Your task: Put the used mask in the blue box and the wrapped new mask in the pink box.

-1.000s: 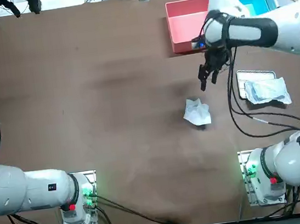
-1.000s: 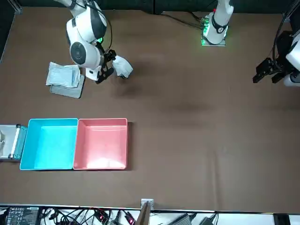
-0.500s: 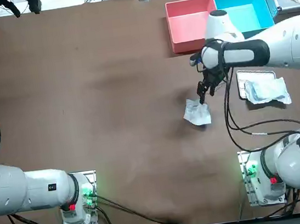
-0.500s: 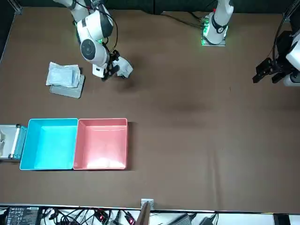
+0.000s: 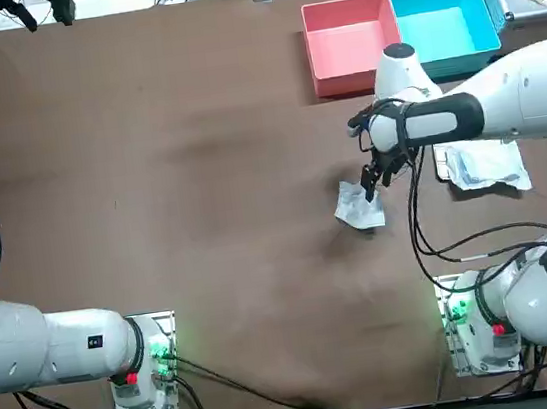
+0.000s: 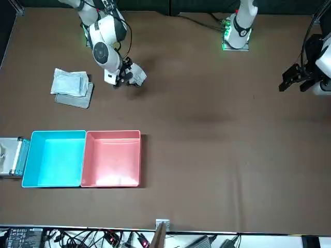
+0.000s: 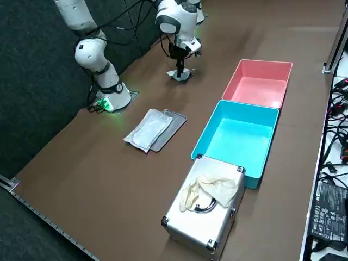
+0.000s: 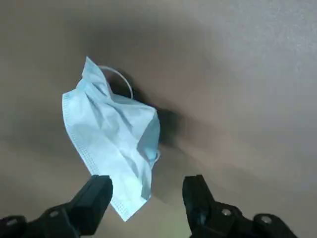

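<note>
The used mask (image 5: 358, 204) (image 8: 115, 145) is a crumpled pale blue one lying on the brown table (image 5: 199, 174) right of centre. My right gripper (image 5: 371, 184) (image 8: 147, 196) hovers open just above its far right edge, with one finger (image 8: 94, 198) over the mask's corner. The front view shows the gripper (image 6: 122, 81) beside the mask (image 6: 136, 74). The wrapped new mask (image 5: 486, 164) (image 7: 148, 129) rests on a small metal tray (image 5: 442, 147) to the right. The pink box (image 5: 350, 41) and blue box (image 5: 444, 21) stand side by side at the far right, both without contents.
A metal case (image 7: 204, 208) with a crumpled white glove (image 7: 208, 191) on top stands beside the blue box at the far right corner. The arm's cable (image 5: 421, 235) hangs over the table between the gripper and the right base (image 5: 477, 329).
My right gripper has moved from near the pink box toward the robot's side and lower, ending just over the used mask's edge. The mask has not moved.
</note>
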Motion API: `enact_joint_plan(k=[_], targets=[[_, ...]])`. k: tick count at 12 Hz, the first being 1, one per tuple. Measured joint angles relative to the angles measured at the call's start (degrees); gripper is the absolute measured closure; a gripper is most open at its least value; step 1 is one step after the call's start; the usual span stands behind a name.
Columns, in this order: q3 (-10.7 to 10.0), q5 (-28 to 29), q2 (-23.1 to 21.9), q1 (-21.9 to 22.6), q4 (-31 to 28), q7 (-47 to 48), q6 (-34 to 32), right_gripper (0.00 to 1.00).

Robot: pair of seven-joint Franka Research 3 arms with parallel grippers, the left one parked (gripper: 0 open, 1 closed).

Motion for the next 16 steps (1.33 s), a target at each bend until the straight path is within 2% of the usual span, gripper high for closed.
enact_joint_plan(k=[5, 6, 8, 9, 10, 11, 12, 14, 16], targets=[[-0.01, 0.00, 1.71, 0.75, 0.00, -0.03, 1.77, 0.21], [-0.01, 0.00, 1.93, 0.78, 0.00, -0.03, 1.85, 0.30], [-0.01, 0.00, 2.24, 0.78, 0.00, -0.03, 2.23, 0.33], [-0.01, 0.00, 2.41, 0.78, 0.00, -0.03, 2.43, 0.43], [-0.01, 0.00, 2.56, 0.78, 0.00, -0.03, 2.57, 0.49], [-0.01, 0.00, 2.65, 0.79, 0.00, -0.04, 2.60, 0.50], [-0.01, 0.00, 2.69, 0.80, 0.00, -0.03, 2.60, 0.61], [-0.01, 0.00, 2.70, 0.80, 0.00, -0.04, 2.60, 0.66], [-0.07, 0.01, 2.70, 0.80, 0.00, -0.02, 2.59, 0.91]])
